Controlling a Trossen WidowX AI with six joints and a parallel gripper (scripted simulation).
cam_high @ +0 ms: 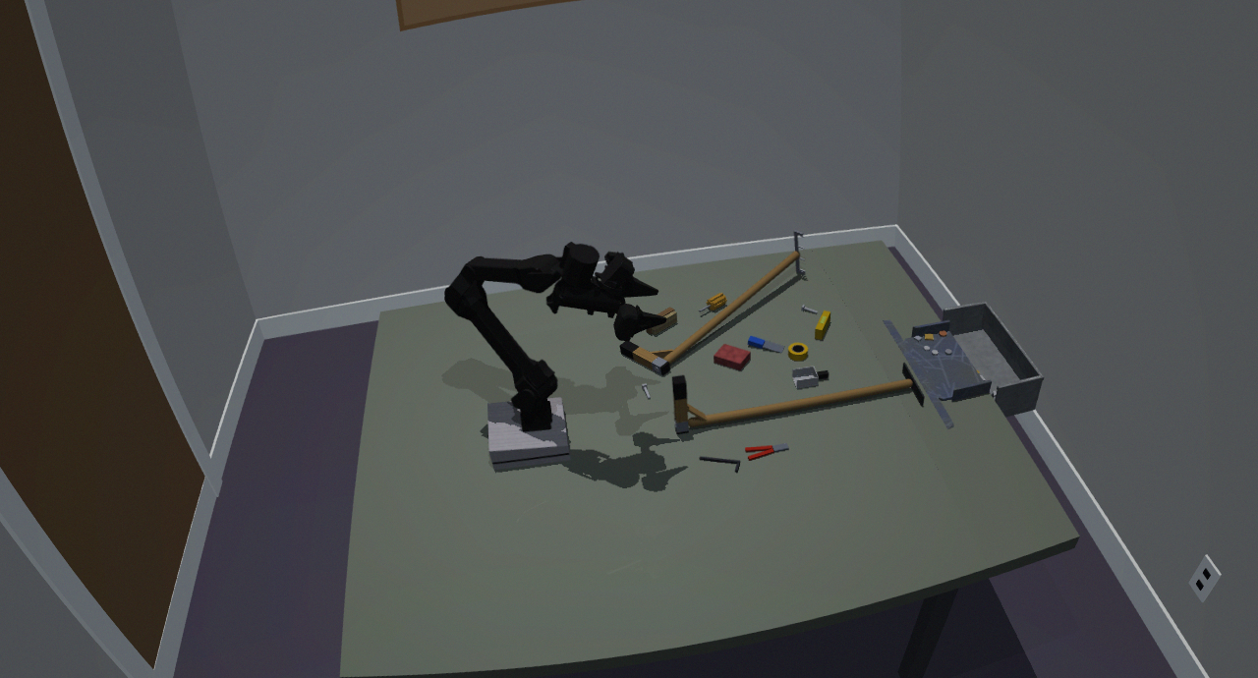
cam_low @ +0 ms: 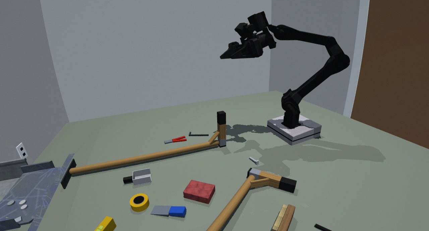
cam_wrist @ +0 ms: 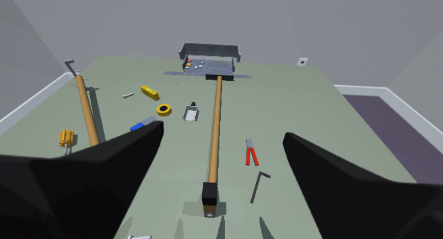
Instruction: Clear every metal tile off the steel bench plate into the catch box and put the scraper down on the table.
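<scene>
The long scraper lies on the table, its upright black-topped grip toward the arm. Its black blade is at the near edge of the steel plate. Several metal tiles, grey and orange, lie on the plate's left half in the wrist view. The grey catch box is at the plate's far end. My gripper is open and empty, high above the table, clear of the grip.
A rake lies left of the scraper in the wrist view. Between them are a red block, yellow tape and a small scoop. Red pliers and a hex key lie right.
</scene>
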